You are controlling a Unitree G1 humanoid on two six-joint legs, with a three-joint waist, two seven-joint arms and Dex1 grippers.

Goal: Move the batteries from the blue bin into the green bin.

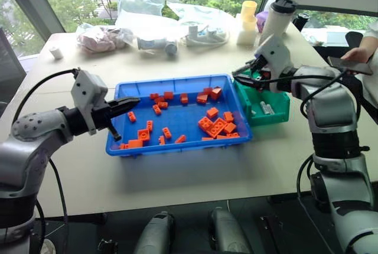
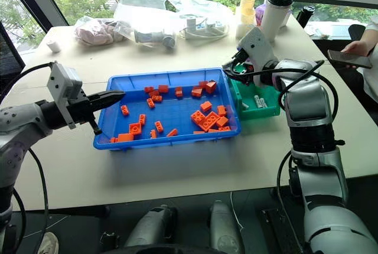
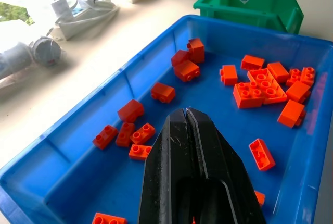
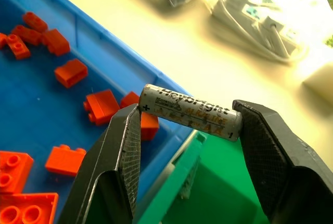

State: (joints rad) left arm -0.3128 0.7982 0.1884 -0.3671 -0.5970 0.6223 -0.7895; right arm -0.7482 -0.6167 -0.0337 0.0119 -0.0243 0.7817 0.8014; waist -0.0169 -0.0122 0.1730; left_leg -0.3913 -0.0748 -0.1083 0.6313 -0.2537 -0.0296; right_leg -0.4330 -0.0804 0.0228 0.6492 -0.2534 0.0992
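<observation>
Beige tabletop under both bins: the right gripper [image 4: 184,117] clamps a battery [image 4: 190,111] end to end above the green bin [image 1: 277,112], a smooth, rigid, light cylinder likely to slip; left gripper [image 3: 187,117] pressed together over the blue bin [image 1: 177,147].

The one battery [image 4: 191,112] held end to end in the right tool [image 4: 187,122] carries printed lettering along its silver side; it seems to read "Heybright", with a plus sign at the end toward nine o'clock. A second, smaller printed line beneath it is too faint to read.
</observation>
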